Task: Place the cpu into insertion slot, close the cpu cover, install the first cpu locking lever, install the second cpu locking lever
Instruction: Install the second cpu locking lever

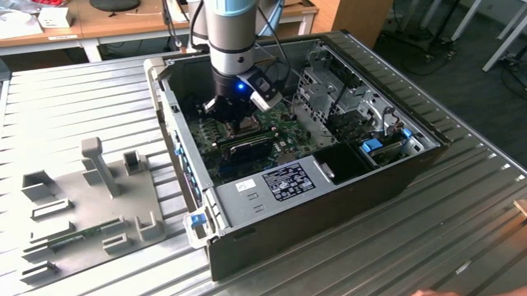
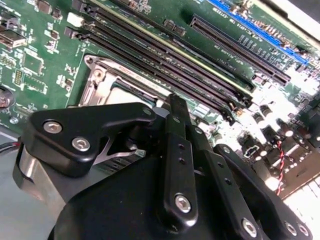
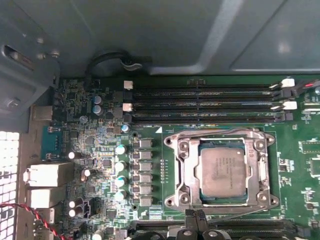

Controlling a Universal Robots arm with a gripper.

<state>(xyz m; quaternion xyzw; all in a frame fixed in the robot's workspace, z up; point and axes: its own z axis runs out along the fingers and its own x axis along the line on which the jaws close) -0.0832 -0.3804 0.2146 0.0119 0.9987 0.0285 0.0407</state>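
Your black gripper (image 3: 196,220), fingers pressed together, holding nothing, hovers at lower centre; the grey-brown square cpu (image 3: 223,172) sits in the silvery-rimmed insertion slot (image 3: 181,175) (right of centre, first wrist view).

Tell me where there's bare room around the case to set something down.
The ribbed metal table lies bare on the exterior view's right of the computer case, and behind the grey fixture plate on the left. Inside the case it's crowded: the pincer hangs over the cpu.
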